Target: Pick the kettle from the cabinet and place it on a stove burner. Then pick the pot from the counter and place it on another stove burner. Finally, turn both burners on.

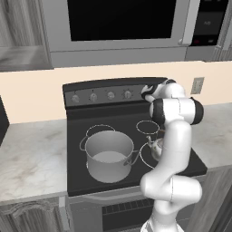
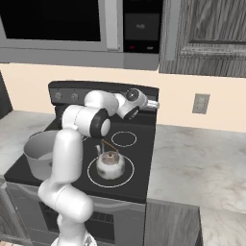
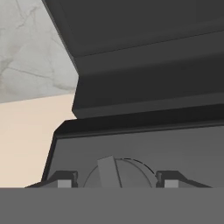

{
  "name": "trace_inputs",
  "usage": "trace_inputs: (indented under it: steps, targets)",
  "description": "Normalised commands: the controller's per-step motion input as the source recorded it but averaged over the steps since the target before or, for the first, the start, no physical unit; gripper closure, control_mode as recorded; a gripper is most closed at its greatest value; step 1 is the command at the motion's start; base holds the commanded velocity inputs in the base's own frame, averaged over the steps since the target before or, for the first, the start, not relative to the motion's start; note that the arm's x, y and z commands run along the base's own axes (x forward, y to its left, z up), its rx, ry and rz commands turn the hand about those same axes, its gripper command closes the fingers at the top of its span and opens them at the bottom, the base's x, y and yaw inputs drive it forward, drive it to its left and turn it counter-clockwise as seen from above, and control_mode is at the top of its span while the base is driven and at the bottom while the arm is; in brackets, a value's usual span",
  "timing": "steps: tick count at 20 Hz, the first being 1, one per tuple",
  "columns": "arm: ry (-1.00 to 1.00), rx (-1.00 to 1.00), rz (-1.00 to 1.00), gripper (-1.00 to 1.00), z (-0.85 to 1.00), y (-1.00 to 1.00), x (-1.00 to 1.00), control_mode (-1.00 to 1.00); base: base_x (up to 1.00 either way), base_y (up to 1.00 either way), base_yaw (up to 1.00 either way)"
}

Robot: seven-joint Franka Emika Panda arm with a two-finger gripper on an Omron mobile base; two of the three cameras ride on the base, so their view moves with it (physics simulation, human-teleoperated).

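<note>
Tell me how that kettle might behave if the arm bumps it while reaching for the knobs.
The kettle looks small and probably light, so a nudge would likely slide it across the smooth glass cooktop. Its squat shape suggests sliding rather than tipping.

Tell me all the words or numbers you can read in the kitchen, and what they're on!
None can be read.
Microwave control panel: a pale mark and red dots, too blurred.
Stove knobs: no readable marks.
Wall outlet: no writing.
</note>
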Motion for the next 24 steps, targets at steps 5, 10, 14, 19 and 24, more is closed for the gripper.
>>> trace_inputs:
  steps: [5,10,14,19,24]
  targets:
    - [-0.07,-0.14,0.08,1.0,0.0,-0.14,0.0,-1.0,0.0,0.0,0.0]
    - [-0.02,-0.08,0.1,1.0,0.0,-0.3,0.01,-1.0,0.0,0.0,0.0]
    - [0.0,-0.1,0.13,1.0,0.0,-0.37,0.1,-1.0,0.0,0.0,0.0]
    - [0.0,0.0,0.14,1.0,0.0,-0.53,0.0,-1.0,0.0,0.0,0.0]
    - [-0.03,0.0,0.13,1.0,0.0,-0.54,0.0,-1.0,0.0,0.0,0.0]
